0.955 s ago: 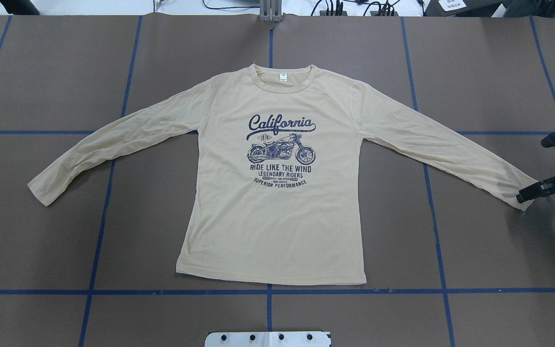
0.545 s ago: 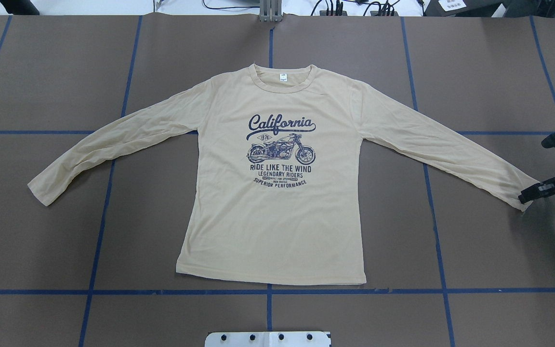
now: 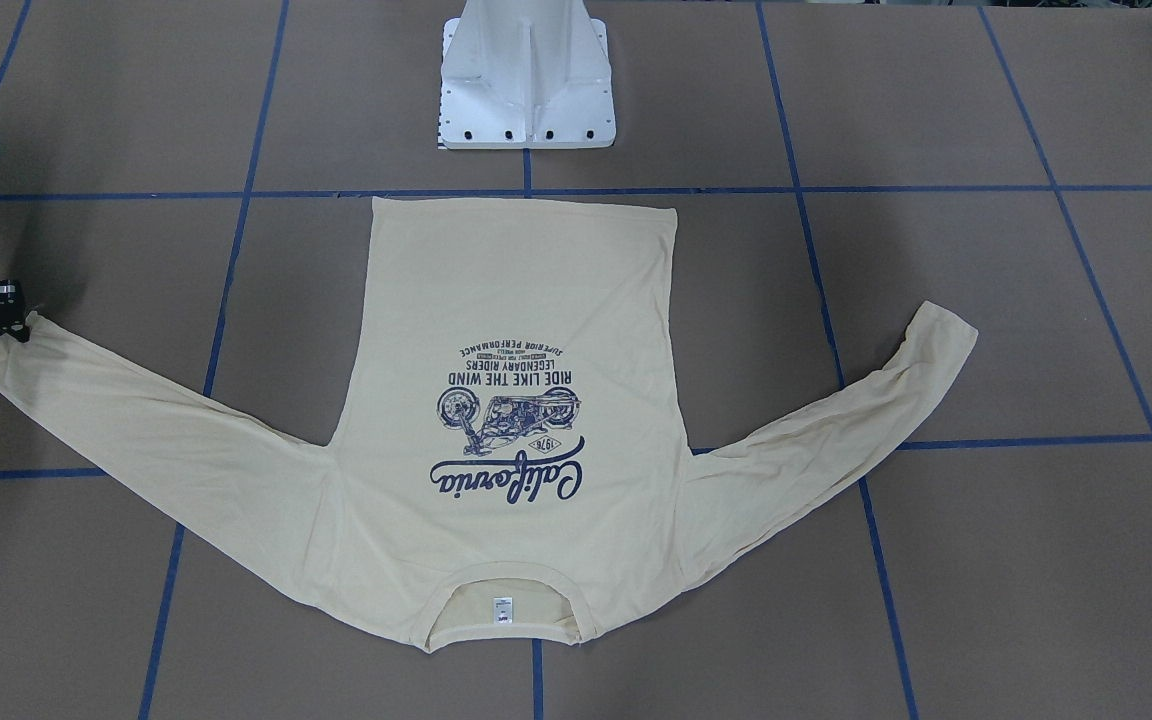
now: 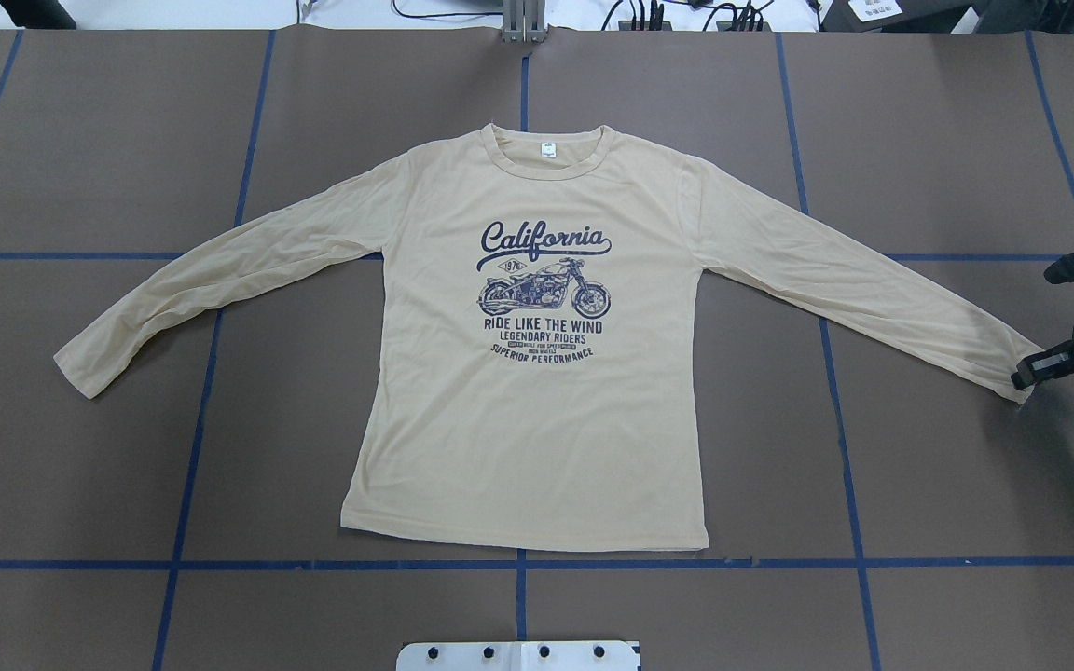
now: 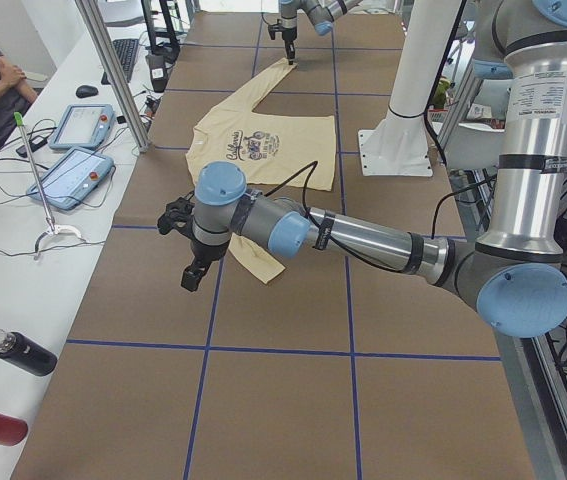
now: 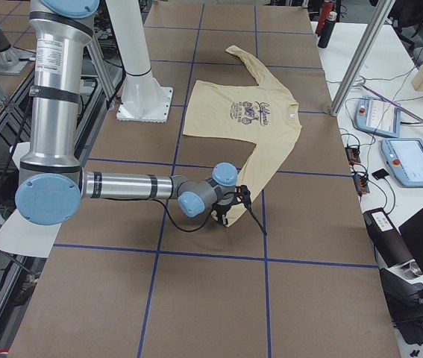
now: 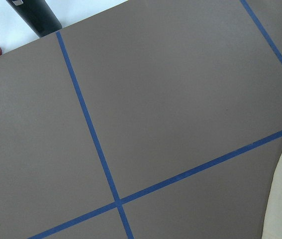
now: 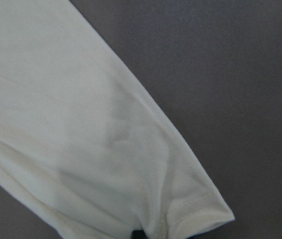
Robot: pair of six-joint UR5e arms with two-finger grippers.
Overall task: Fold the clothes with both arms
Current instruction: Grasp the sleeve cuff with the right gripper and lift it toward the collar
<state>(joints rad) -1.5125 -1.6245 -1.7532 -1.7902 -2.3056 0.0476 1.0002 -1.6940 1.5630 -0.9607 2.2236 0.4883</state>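
Seat the right cuff [image 4: 1003, 369] deep in the right gripper [image 4: 1024, 377], jaw closure not discernible, then lift low across the T-shirt [image 4: 528, 438].

T-shirt [image 4: 537, 419] 1 | arms [image 5: 363, 238] 2 | tablets [image 5: 73, 172] 2 | bottles [image 5: 21, 352] seemingly 2

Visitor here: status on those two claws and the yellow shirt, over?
Right gripper at one sleeve cuff, grip unclear. Left gripper hovering beyond the other cuff, state unclear. T-shirt flat, print up, unfolded. Nothing lying on it.
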